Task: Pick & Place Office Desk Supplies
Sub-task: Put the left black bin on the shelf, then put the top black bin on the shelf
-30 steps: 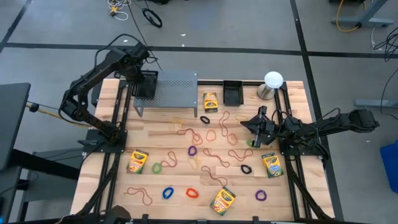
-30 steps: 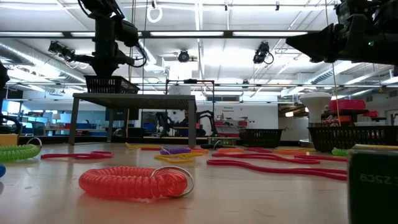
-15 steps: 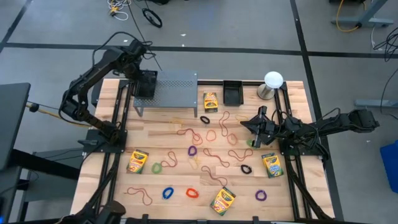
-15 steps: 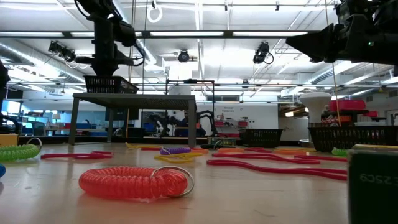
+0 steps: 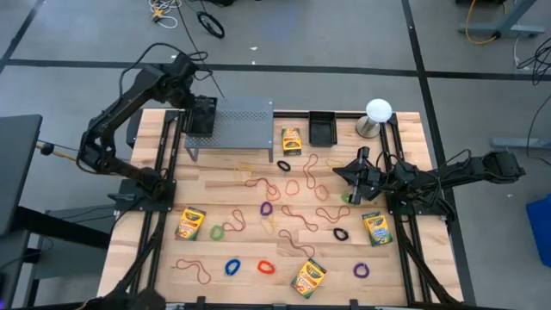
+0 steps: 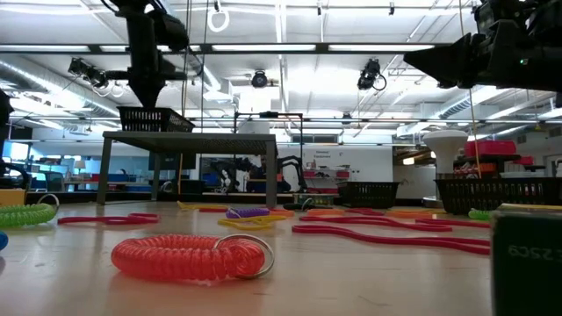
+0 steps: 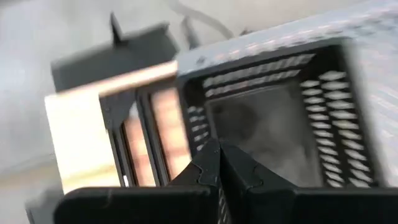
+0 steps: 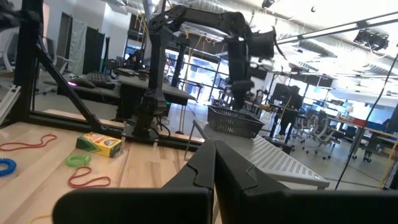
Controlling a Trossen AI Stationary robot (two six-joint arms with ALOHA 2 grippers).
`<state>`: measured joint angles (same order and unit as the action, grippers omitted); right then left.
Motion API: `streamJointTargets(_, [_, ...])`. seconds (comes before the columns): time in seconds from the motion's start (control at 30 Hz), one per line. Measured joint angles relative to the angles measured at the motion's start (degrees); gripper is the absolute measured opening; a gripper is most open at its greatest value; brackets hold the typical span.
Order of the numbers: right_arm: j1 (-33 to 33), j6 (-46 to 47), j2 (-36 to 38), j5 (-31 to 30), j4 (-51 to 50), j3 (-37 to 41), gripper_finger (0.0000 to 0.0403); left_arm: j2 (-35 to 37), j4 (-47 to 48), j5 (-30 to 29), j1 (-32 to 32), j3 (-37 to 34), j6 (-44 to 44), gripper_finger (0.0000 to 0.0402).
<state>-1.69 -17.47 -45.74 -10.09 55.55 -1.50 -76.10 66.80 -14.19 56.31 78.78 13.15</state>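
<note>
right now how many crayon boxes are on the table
4: one at the back beside the black tray, one at the left edge, one at the right edge, one front centre. None looks hidden.

Crayon box [image 8: 99, 144] beside green loop [image 8: 78, 160], apparently.

Crayon box [image 6: 527, 256], low view: I see it cut off by the edge.
Basket [image 7: 273, 118], left wrist view: blurred; contents unclear.
</note>
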Motion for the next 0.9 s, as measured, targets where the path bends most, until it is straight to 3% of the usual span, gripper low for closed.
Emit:
streamJointTargets(0.2, [0.01,0.04,0.00,-0.01,0.02,0.00,0.0007,4.79,-3.69,10.58,-7.18,0.00,-14.61,0.0007])
streamJointTargets(0.43, [0.00,2.78,0.00,-1.99,-3.82,-2.40,0.0003,2.84,-10.38,18.91,-14.63,0.00,-25.63,0.0007])
streamJointTargets(0.63, [0.02,11.65,-0.02,-11.33,-23.88,-9.86,0.0002,1.20,-23.98,23.90,-20.04,-5.90,-30.98,0.0007])
streamJointTargets(0.73, [0.02,17.85,-0.02,-16.76,-36.12,-13.46,0.0002,2.39,-36.39,30.42,-22.45,-12.80,-30.56,0.0007])
streamJointTargets(0.9, [0.02,24.48,-0.30,-17.68,-65.24,-24.25,0.0002,3.76,-59.83,38.55,-28.00,-25.16,-26.54,0.0007])
